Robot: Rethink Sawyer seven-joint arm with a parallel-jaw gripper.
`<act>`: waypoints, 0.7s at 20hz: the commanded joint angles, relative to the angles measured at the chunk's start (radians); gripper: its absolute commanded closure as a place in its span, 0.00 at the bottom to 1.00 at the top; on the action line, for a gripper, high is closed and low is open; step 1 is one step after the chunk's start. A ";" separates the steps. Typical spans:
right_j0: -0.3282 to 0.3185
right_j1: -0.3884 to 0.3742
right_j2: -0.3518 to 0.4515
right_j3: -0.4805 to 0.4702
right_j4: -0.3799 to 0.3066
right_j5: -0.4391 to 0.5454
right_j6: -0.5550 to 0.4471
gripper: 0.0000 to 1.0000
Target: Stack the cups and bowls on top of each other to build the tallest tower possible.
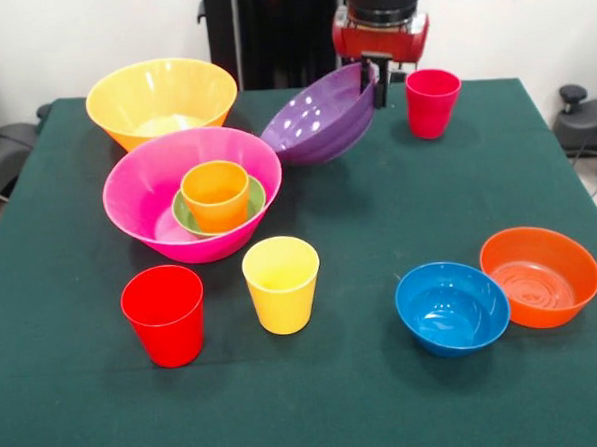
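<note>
Front view: the tower [202, 203] sits at ten o'clock, only the hot-pink bowl [142, 207], green bowl [250, 208] and orange cup [215, 193] nested. The gripper [375, 79], apparently pinching the tilted purple bowl [318, 117] by its rim at twelve o'clock, leaves six pieces unstacked.

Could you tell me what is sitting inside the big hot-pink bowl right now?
Inside the hot-pink bowl lies the small green bowl, with the orange cup standing upright in it. The cup hides the green bowl's floor.
</note>
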 commanded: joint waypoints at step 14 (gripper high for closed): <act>0.078 -0.182 -0.017 -0.107 0.083 0.427 0.106 1.00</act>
